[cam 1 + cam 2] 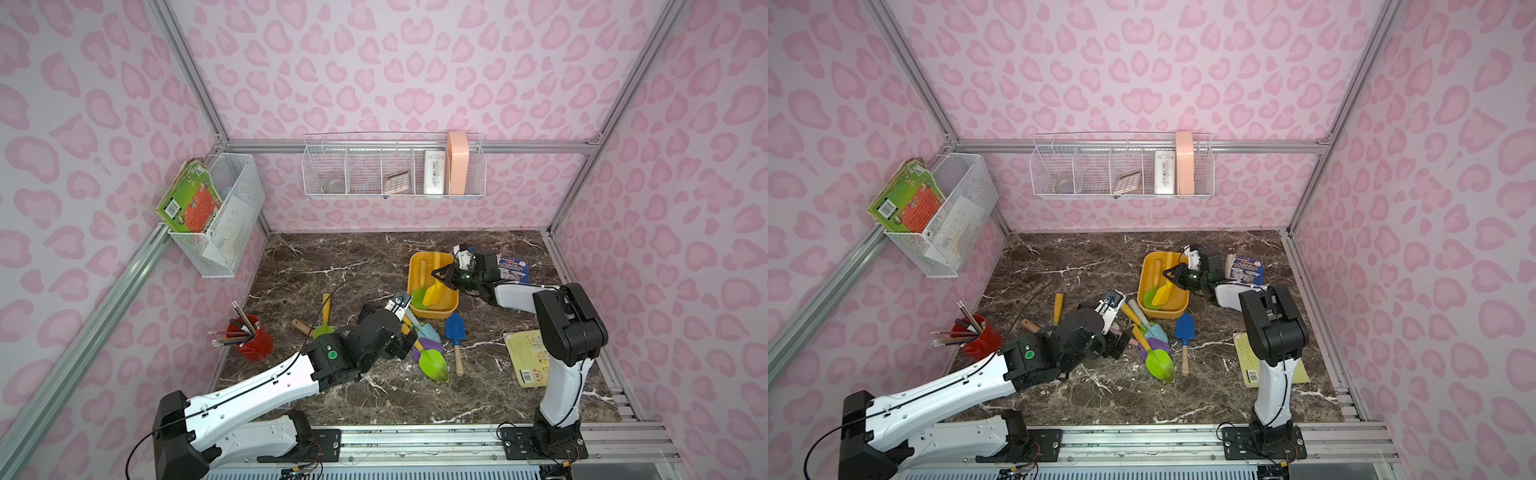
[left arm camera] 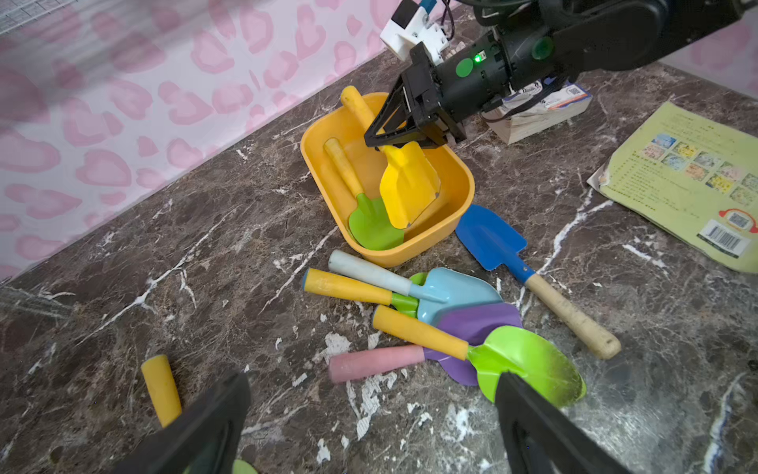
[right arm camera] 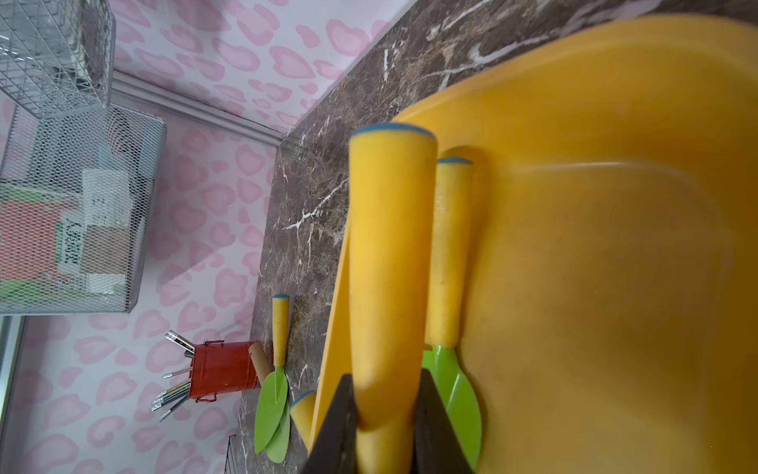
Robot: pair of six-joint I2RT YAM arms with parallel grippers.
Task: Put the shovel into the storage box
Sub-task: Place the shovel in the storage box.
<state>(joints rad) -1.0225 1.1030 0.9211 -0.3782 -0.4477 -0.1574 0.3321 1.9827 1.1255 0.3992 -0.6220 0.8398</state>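
The right gripper (image 2: 393, 139) gripped the yellow shovel (image 2: 408, 184) by its tapered handle, the scooped blade apparently resting inside the glossy, round-cornered storage box (image 2: 393, 256). Beside the box, the left gripper (image 2: 369, 431) hung with jaws apart.

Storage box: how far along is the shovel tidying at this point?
Done: one green-bladed shovel lies in the storage box. In hand: the right gripper is shut on the yellow shovel's handle, its blade inside the box. Left: at least blue shovel, light-blue shovel, purple shovel and lime shovel lie on the table beside it; left gripper open near them.
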